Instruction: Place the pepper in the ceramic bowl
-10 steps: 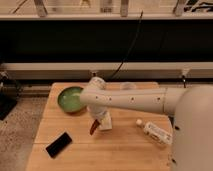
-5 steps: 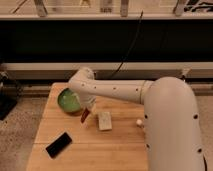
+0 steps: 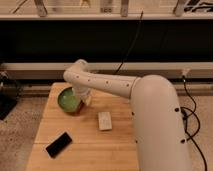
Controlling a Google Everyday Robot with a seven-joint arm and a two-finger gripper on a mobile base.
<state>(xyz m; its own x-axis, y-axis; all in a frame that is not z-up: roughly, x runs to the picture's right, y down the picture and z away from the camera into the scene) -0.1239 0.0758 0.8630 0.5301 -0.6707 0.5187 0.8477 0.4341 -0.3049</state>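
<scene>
Gripper [image 3: 83, 99] hangs left of centre beside the round glazed green ceramic bowl [image 3: 68, 99]; its grip cannot be told.

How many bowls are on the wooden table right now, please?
1: the ceramic bowl at the table's far-left corner, beside the gripper. The arm could hide others.

The arm [image 3: 107, 84] swung further toward the far left corner of the table [image 3: 85, 142], carrying the tool [image 3: 84, 101] from above the white block [image 3: 104, 120] to the right rim of the ceramic bowl [image 3: 67, 100], so the block then lay clear of the tool, nearer the camera. The arm's bulk rose to cover the table's right side, hiding the small things there.
</scene>
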